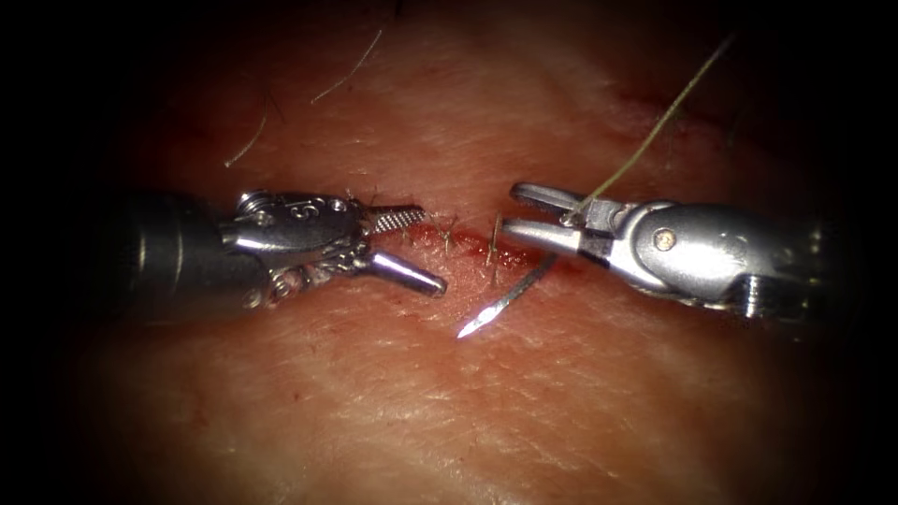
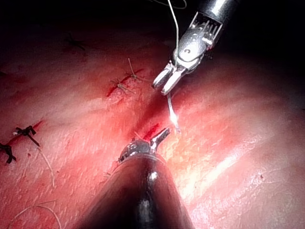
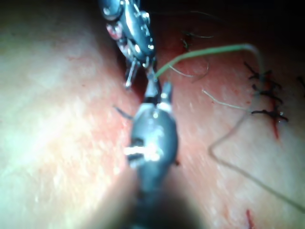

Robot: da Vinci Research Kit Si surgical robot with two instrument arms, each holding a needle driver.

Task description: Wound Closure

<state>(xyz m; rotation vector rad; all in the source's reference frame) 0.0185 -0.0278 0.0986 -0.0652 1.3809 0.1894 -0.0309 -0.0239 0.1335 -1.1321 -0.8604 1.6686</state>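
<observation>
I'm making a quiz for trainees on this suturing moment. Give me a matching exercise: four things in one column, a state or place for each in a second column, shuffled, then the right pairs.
Column one:
1. left tool
2. right tool
3. needle
4. thread

Column two:
A. free tip points away from the cut, over the tissue
B. jaws open, holding nothing
C. runs up and away from the right tool
D. jaws apart around the needle's rear end, where the thread joins

Pairs: 1-B, 2-D, 3-A, 4-C

A surgical practice bench — stitched tissue (image 1: pixel 449 393) under endoscope light, hairs on its skin.
</observation>
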